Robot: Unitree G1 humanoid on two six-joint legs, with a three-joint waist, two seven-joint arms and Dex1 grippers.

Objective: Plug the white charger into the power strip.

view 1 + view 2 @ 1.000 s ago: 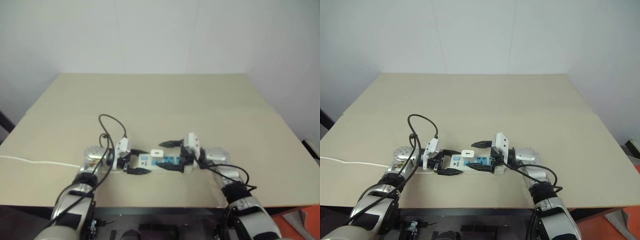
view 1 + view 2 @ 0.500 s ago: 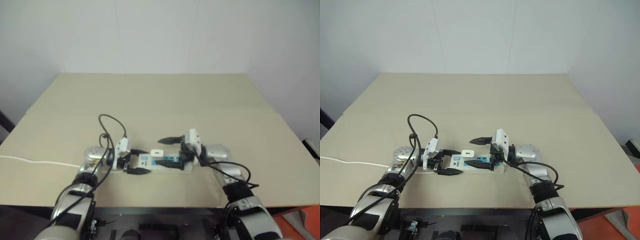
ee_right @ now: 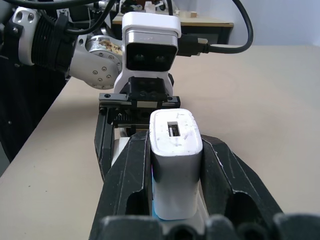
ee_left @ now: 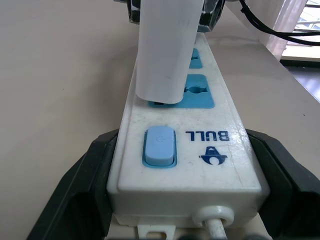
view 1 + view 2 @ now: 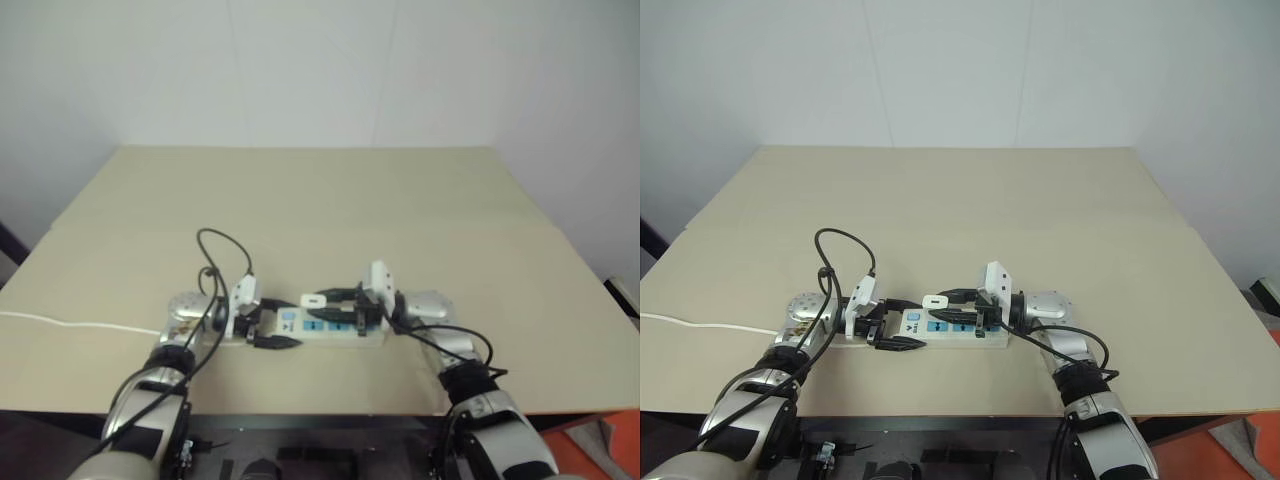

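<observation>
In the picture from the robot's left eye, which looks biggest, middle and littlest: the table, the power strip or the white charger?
1. The table, by far the biggest.
2. The power strip, a long white bar.
3. The white charger, littlest, a small block standing on the strip.
All three lie at a similar distance from the camera, so the order is safe.

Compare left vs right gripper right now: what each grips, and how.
The left gripper has its jaws spread wide around the switch end of the power strip; the right gripper has its jaws shut on the white charger, far narrower. The left gripper holds the strip low against the table; the right gripper works above the strip, where the charger stands in a blue socket. Both point inward, facing each other.
</observation>
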